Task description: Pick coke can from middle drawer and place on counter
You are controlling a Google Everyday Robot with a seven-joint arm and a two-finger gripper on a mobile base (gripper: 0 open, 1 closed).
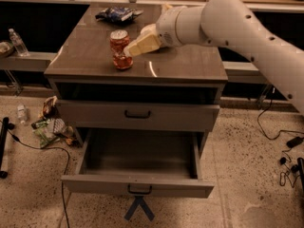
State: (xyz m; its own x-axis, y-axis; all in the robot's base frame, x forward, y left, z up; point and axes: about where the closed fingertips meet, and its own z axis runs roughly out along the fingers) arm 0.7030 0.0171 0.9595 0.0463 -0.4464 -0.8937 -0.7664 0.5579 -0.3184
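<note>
The coke can (120, 47) stands up straight on the tabletop (190, 63). Its long side runs up and down. Its silver top points up and its bottom sits flat on the shiny top. The can is in the left half of the tabletop. It is closer to the front edge than to the back edge, and a good way in from the left edge.

The end effector (134, 48) is just to the right of the can, over the middle of the tabletop. It is pale yellow and pointy. It points left and a little down, at the can. Its tip is right beside the can's side, but I cannot tell if it touches. I cannot tell if the end effector is spread or pressed together. The big white arm (237, 25) comes in over the right edge.

A dark blue bag (118, 14) lies near the back edge, behind the can and well apart from it.

Under the tabletop is a grey drawer front (95, 115) with a black handle, and it is pushed in. Below it the middle drawer (95, 184) is pulled out toward the front.

On the floor to the left lies some trash (50, 126). A clear water bottle (17, 42) stands on a ledge to the left. A blue cross (139, 208) is on the floor in front of the drawer. Black cables (280, 137) lie on the floor to the right.
</note>
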